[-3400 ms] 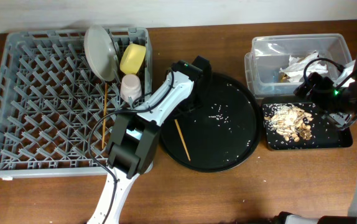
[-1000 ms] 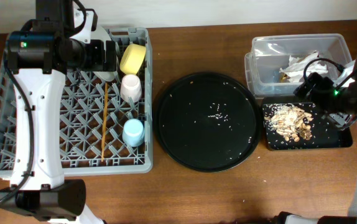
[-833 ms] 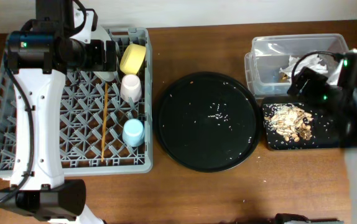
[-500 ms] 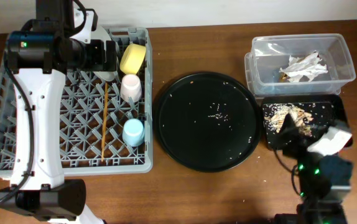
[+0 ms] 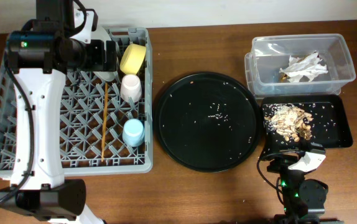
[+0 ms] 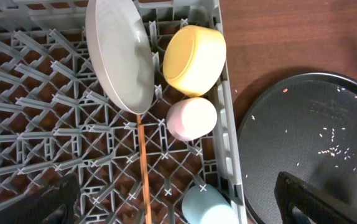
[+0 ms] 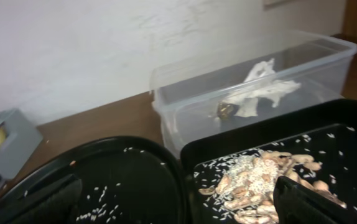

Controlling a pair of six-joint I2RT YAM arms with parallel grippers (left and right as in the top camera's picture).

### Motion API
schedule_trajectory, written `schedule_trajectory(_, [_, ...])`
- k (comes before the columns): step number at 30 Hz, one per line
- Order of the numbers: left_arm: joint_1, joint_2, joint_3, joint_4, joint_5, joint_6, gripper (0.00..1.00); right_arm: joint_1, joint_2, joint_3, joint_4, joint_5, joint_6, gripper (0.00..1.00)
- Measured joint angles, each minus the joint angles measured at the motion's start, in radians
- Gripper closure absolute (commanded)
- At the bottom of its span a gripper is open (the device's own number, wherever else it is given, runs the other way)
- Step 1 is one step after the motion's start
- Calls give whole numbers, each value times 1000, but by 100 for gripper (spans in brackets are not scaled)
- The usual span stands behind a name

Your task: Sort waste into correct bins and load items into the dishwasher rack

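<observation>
The grey rack (image 5: 17, 124) holds the pale plate (image 6: 119, 56), yellow bowl (image 5: 133, 58), pink cup (image 5: 130, 87), light-blue cup (image 5: 133, 132) and chopsticks (image 5: 106, 121). My left gripper (image 5: 107, 57) hangs above the rack's far right part, open and empty (image 6: 175, 199). White napkins (image 5: 303, 64) lie in the clear tub (image 5: 256, 62). Brown food scraps (image 5: 287, 119) and rice lie in the shallow black tray (image 5: 334, 124). My right gripper (image 5: 288, 155) is low at the table's front, just in front of that tray, open and empty (image 7: 178, 202).
The large round black tray (image 5: 206, 121) sits between the rack and the bins, with scattered rice grains on it. It also shows in the right wrist view (image 7: 122, 180). A pale wall runs behind the table.
My left arm has left the round tray and now hangs over the rack, where the second chopstick and blue cup now lie. My right arm has pulled back from the bins to the table's front.
</observation>
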Motion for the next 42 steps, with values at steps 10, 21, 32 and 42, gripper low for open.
schedule_trajectory(10, [0, 0, 0, 0, 0, 0, 1, 18, 0, 0, 0, -94, -182, 2])
schedule_trajectory(21, [0, 0, 0, 0, 0, 0, 0, 18, 0, 0, 0, -94, -185, 1])
schedule_trajectory(32, [3, -104, -27, 4, 0, 0, 0, 18, 0, 0, 0, -94, -188, 2])
schedule_trajectory(42, [50, -739, -908, 795, -1, 32, 1, 18, -3, 0, 1, -97, -189, 1])
